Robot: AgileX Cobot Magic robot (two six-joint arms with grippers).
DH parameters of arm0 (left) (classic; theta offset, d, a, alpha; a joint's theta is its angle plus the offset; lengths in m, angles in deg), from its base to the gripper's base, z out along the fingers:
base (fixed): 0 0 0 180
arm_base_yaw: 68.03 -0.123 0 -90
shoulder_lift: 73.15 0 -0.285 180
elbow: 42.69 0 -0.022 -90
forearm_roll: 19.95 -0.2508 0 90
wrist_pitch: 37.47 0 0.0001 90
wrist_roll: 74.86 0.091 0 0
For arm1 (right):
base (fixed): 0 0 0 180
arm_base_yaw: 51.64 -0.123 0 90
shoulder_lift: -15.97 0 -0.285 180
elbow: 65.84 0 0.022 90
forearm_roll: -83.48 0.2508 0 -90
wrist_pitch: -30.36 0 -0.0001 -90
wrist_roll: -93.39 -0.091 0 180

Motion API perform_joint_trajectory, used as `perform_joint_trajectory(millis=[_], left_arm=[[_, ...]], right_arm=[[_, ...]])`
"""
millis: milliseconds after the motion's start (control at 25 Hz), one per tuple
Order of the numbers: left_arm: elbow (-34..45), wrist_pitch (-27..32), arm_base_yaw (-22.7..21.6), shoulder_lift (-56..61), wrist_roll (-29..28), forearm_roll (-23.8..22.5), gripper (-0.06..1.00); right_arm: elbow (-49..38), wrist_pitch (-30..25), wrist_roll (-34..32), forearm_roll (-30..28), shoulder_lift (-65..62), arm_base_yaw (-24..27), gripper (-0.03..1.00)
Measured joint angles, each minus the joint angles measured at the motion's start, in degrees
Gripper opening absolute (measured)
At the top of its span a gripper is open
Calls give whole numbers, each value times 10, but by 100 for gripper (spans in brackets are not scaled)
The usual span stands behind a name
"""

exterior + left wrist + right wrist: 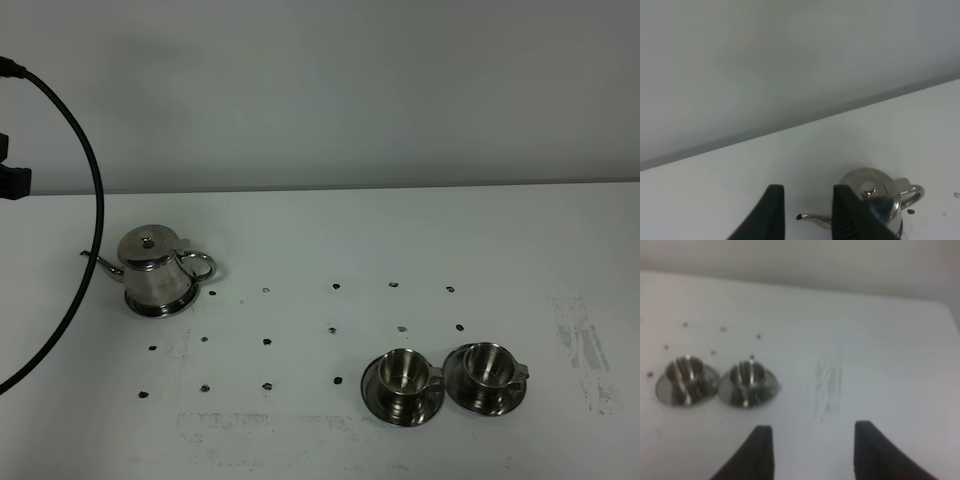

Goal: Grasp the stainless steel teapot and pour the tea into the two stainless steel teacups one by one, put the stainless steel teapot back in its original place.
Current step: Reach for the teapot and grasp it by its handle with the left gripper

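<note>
The stainless steel teapot (155, 270) stands upright on the white table at the left, lid on, spout pointing left and handle to the right. The two stainless steel teacups (403, 372) (487, 365) sit on saucers side by side at the front right. In the left wrist view my left gripper (808, 189) is open and empty, short of the teapot (862, 179), with one finger (845, 210) overlapping its body. In the right wrist view my right gripper (812, 429) is open and empty, well short of both teacups (686, 380) (749, 382). No tea shows.
A black cable (90, 200) from the left arm hangs along the left edge near the teapot. Small black dots (267, 342) mark a grid across the table's middle. A scuffed patch (585, 350) lies at the right. A grey wall rises behind the table's back edge.
</note>
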Motion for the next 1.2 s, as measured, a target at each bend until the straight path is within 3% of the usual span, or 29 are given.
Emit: perform_joint_trajectory(millis=[200,600,880,1000,1200], left_arm=[[0,-7,0,0,0,0,30],[5,-44,0,0,0,-1,30],[5,-44,0,-16,0,-1,30],[5,-44,0,-27,0,-1,30],[-39,30,17,-59,26,-2,30]], right_arm=[[-20,-33,-10,-2,-1,0,39],[-21,-35,-16,-6,-1,3,36],[-21,-35,-16,-6,-1,79,33],[-21,-35,-16,-6,-1,88,32],[-21,-35,-17,-6,-1,88,29]])
